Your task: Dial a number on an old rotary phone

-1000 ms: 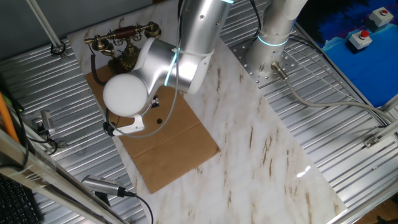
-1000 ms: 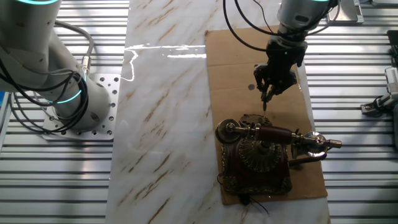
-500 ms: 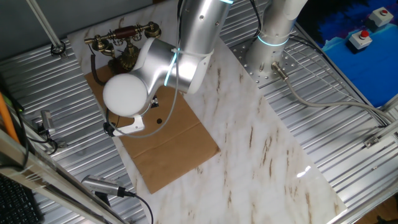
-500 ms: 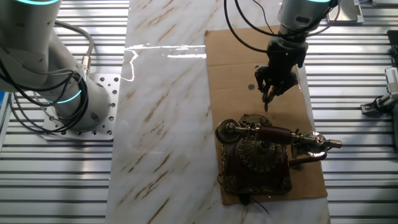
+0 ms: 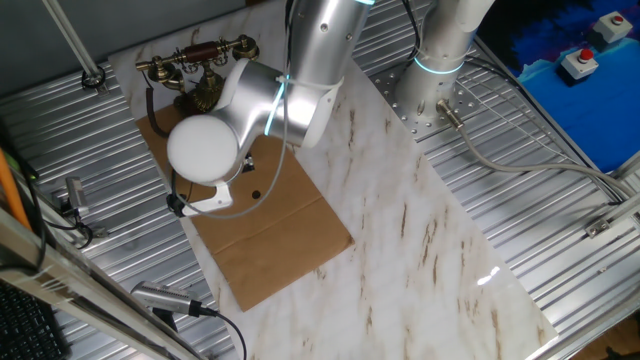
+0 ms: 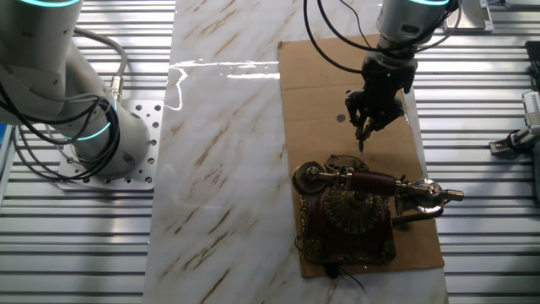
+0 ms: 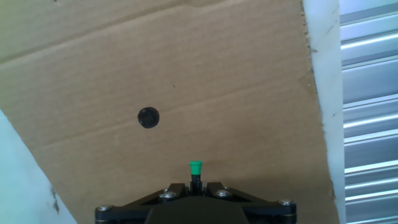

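The other fixed view shows the old rotary phone (image 6: pixel 353 211) standing on a cardboard sheet (image 6: pixel 312 93) atop the marble bench (image 6: pixel 219 169), handset across its cradle. Just beyond it, above the cardboard, hangs the tool (image 6: pixel 363 133), closed narrow around a thin black green-tipped stick (image 7: pixel 195 175). No writing is legible anywhere

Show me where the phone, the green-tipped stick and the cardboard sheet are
phone (image 6: pixel 353 211), the other fixed view, on its round dial.
stick (image 7: pixel 195 167), hand view, on its green tip.
cardboard sheet (image 7: pixel 217 74), hand view, on bare cardboard.
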